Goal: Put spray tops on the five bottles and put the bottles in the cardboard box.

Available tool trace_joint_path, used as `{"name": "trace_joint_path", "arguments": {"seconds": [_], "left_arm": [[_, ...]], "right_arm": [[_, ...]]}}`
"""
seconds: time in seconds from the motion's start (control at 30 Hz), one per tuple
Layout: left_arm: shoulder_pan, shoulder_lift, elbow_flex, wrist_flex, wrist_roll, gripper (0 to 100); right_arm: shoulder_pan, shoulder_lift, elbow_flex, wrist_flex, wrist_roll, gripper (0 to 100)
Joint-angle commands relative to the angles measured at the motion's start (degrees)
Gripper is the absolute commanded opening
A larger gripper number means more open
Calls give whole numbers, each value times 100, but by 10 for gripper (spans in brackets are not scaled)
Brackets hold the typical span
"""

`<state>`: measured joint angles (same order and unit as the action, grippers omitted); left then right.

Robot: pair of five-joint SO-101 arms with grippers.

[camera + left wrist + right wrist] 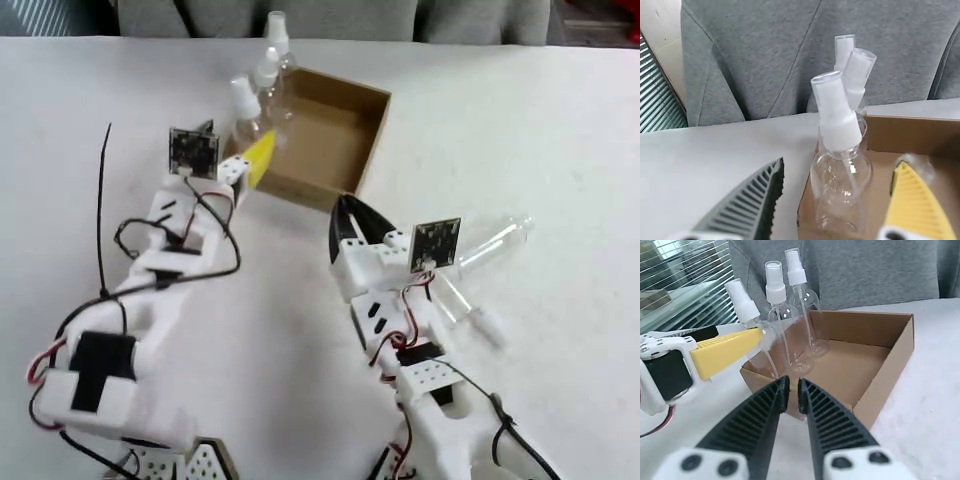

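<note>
Three clear bottles with white spray tops stand at the left side of the cardboard box (372,140). The nearest bottle (246,112) (841,172) (751,325) stands at the box's corner between the grey finger (752,202) and the yellow finger (912,200) of my left gripper (255,145) (841,162), which is open around it. Behind it stand the second bottle (781,315) and third bottle (802,292). My right gripper (352,203) (792,385) is nearly shut and empty, just in front of the box. An uncapped bottle (492,243) lies on the table to its right, near a loose spray top (483,322).
The box's inside (850,367) is bare cardboard on the side away from the bottles. A black cable (101,210) runs along the left arm. A grey upholstered seat (790,55) stands past the table's far edge.
</note>
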<state>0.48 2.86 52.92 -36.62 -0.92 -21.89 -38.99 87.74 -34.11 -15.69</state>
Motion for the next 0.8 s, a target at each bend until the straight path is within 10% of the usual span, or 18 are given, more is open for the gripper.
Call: {"name": "trace_joint_path", "arguments": {"seconds": [0.0, 0.37, 0.77], "left_arm": [[75, -1033, 334, 624, -88, 328], [75, -4092, 1644, 3455, -484, 11], [268, -6501, 1969, 7596, -440, 21]], "right_arm": [[4, -4, -53, 13, 97, 17], [154, -57, -62, 13, 105, 17], [1086, -435, -404, 646, 62, 16]]}}
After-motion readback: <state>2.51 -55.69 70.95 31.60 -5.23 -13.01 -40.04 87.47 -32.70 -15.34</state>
